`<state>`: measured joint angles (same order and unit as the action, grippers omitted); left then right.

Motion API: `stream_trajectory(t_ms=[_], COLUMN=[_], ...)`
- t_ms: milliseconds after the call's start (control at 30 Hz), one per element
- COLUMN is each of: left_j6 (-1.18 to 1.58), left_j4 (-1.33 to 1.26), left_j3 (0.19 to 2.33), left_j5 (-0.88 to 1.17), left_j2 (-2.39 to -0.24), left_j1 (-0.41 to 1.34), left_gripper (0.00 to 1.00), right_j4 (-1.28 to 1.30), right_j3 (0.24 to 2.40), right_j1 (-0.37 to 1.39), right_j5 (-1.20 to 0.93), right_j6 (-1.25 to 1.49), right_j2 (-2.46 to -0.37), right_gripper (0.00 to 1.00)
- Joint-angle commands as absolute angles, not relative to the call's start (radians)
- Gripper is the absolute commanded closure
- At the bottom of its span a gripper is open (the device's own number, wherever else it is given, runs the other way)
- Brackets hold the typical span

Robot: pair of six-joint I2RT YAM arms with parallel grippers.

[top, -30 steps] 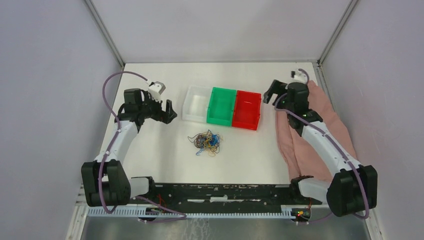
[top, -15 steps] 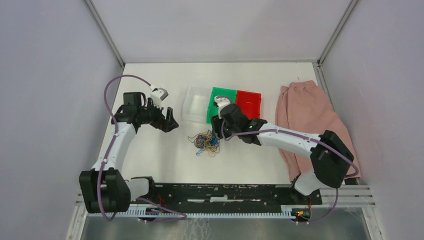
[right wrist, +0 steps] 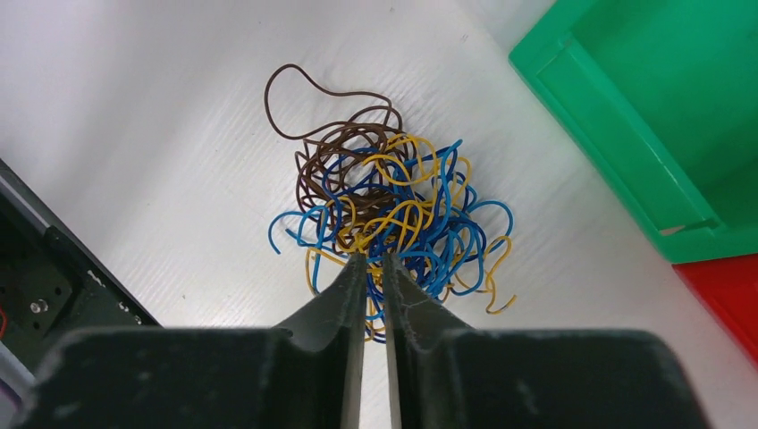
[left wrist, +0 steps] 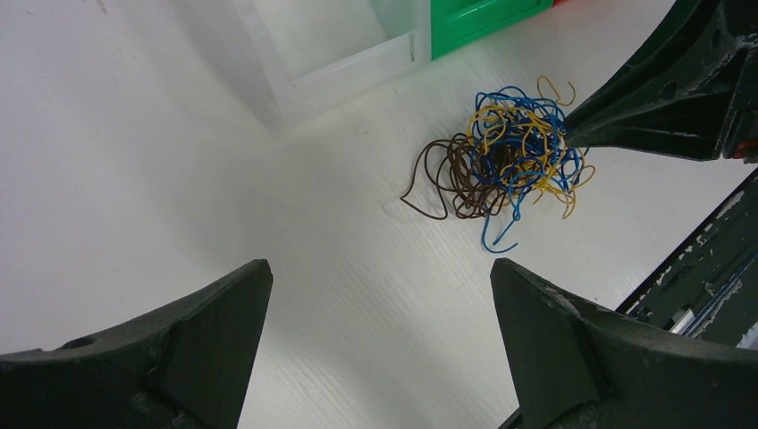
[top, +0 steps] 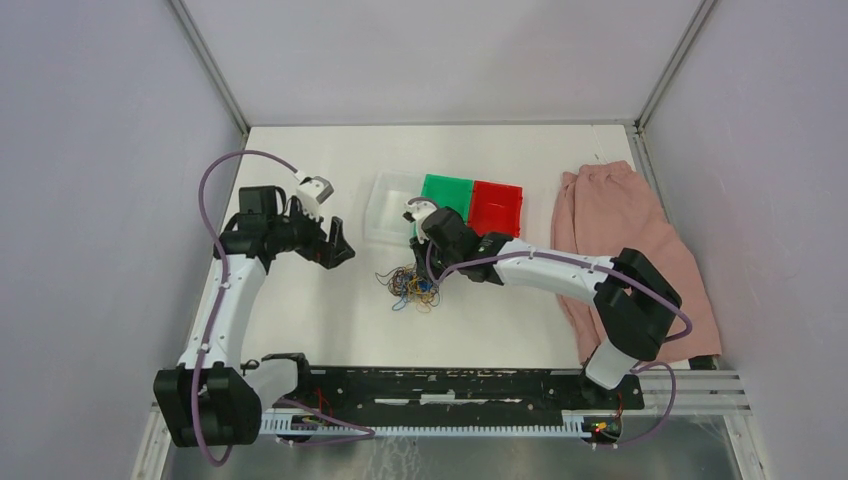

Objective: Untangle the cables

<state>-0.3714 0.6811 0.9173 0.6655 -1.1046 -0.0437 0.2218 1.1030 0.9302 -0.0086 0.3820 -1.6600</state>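
Cables (right wrist: 393, 214) touch the tips of the right fingers (right wrist: 344, 299), which are drawn almost together with only a sliver of gap. Whether a strand is pinched between them cannot be told. The blue, brown and yellow strands form one loose tangle on the white table (top: 320, 320), just in front of the clear bin (top: 388, 205) and the green bin (top: 447, 190). The left fingers (left wrist: 206, 331) stand wide apart over the table, holding nothing, well to the left of the tangle. A red bin (top: 497, 208) adjoins the green one, and a pink cloth (top: 610, 215) lies farther right.
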Motion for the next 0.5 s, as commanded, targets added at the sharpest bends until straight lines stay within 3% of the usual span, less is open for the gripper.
stream_trajectory(t_ms=[0, 100, 200, 233, 300, 467], left_j6=[-0.386, -0.376, -0.365, -0.360, -0.353, -0.342], left_j4=[0.704, 0.706, 0.709, 0.709, 0.709, 0.710], left_j3=[0.956, 0.962, 0.972, 0.974, 0.975, 0.971], left_j5=[0.704, 0.708, 0.720, 0.725, 0.731, 0.731], left_j2=[-1.059, -1.050, -1.042, -1.040, -1.038, -1.024], left_j1=[-0.041, -0.040, -0.036, -0.035, -0.033, -0.028], left_gripper=[0.01, 0.01, 0.01, 0.01, 0.01, 0.01], right_j4=[0.217, 0.226, 0.233, 0.237, 0.257, 0.272], right_j3=[1.152, 1.155, 1.158, 1.158, 1.167, 1.194], right_j1=[0.929, 0.928, 0.931, 0.931, 0.931, 0.931], right_j5=[-0.043, -0.046, -0.048, -0.043, -0.021, -0.004], right_j6=[0.353, 0.350, 0.346, 0.345, 0.348, 0.364], right_j2=[-1.649, -1.631, -1.611, -1.609, -1.620, -1.679], right_gripper=[0.88, 0.98, 1.00, 0.97, 0.74, 0.64])
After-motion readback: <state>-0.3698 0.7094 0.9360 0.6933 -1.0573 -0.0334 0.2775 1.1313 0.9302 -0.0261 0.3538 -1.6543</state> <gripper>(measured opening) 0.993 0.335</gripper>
